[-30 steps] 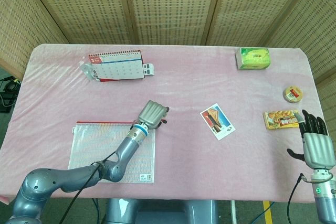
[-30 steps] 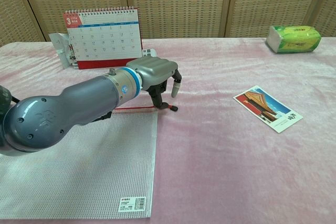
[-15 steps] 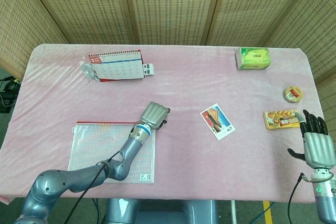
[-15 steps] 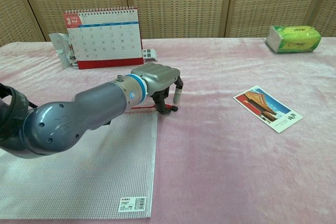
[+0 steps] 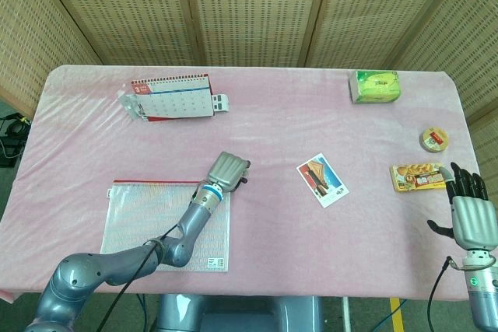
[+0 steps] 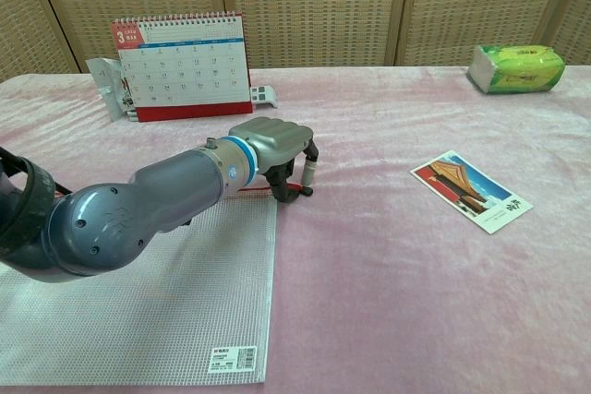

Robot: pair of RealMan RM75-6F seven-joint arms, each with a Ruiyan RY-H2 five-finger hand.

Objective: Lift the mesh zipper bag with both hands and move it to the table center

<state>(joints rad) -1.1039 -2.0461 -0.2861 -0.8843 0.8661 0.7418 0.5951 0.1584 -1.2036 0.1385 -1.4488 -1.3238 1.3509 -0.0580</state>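
Woven bamboo screens stand behind a table (image 5: 264, 126) covered in pink cloth. The mesh zipper bag (image 5: 152, 223) lies flat near the front left edge, its red zipper strip along the far side. The left robot hand (image 5: 227, 170) is at the bag's far right corner, fingers curled down around the red zipper end (image 6: 294, 191); whether it actually grips it I cannot tell. The right robot hand (image 5: 470, 211) hangs released at the table's right front edge, fingers spread. A desk calendar (image 5: 173, 97) stands at the back left, a green tissue pack (image 5: 377, 86) at the back right, a postcard (image 5: 322, 179) near the middle.
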